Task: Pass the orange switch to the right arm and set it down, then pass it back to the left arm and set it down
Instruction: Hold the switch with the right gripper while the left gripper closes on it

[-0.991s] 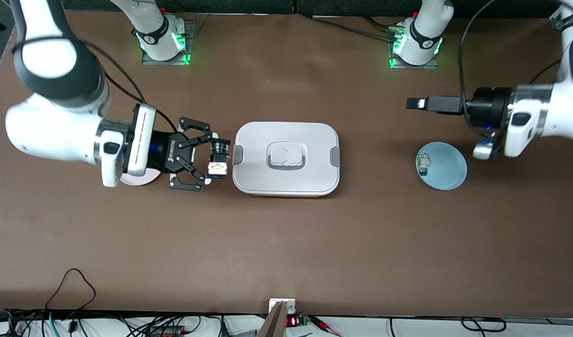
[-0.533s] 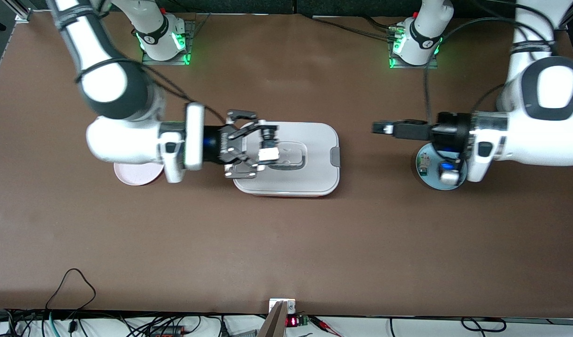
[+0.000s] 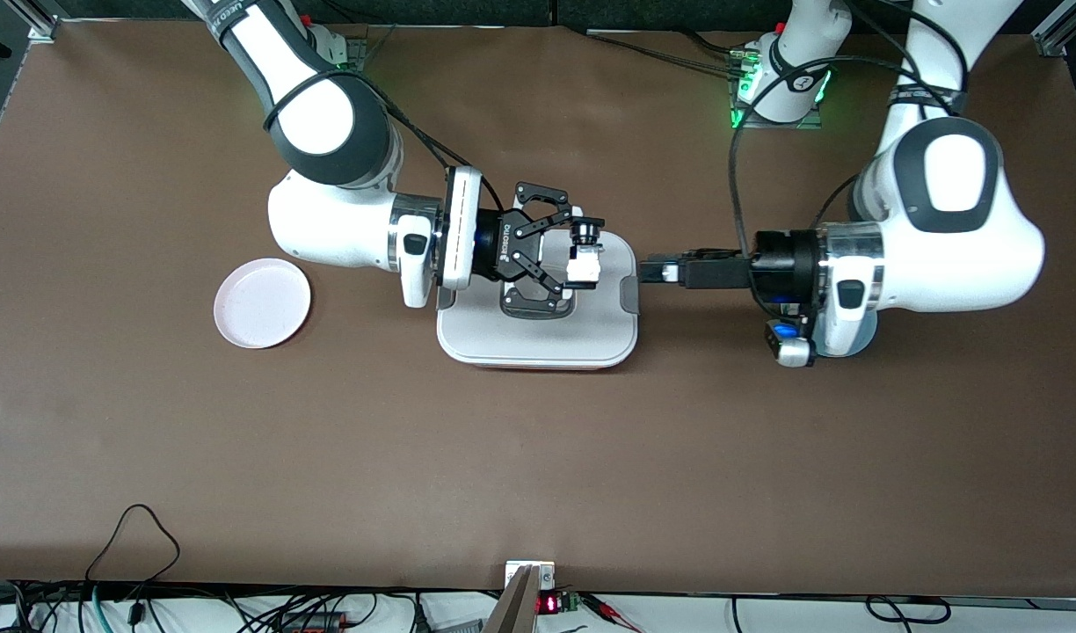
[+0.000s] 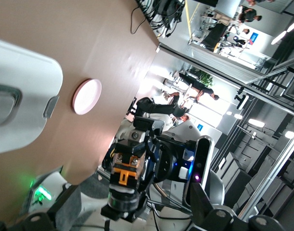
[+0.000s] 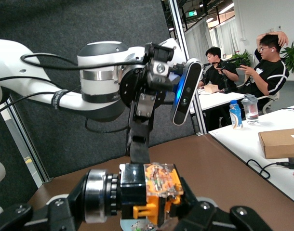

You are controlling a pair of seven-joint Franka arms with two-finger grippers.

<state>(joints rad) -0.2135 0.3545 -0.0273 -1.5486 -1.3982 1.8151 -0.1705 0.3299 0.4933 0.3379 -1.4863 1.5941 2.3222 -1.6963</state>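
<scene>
The orange switch (image 3: 584,252), black with an orange body, hangs over the lid of the white box (image 3: 538,338), toward the end nearest the left arm. My right gripper (image 3: 582,257) is shut on it. The right wrist view shows the orange switch (image 5: 149,192) pinched between the black fingers. My left gripper (image 3: 648,269) is level with it, just off the box's grey latch (image 3: 629,294), open with nothing in it and a short gap from the switch. In the left wrist view the orange switch (image 4: 125,175) faces me side on.
A pink plate (image 3: 261,302) lies on the table toward the right arm's end, apart from the box. The left arm's wrist (image 3: 841,286) covers the table beside the box. Cables run along the table edge nearest the front camera.
The right arm has carried the switch from beside the box to over its lid. The left arm has swung in toward the box and now covers the blue plate.
</scene>
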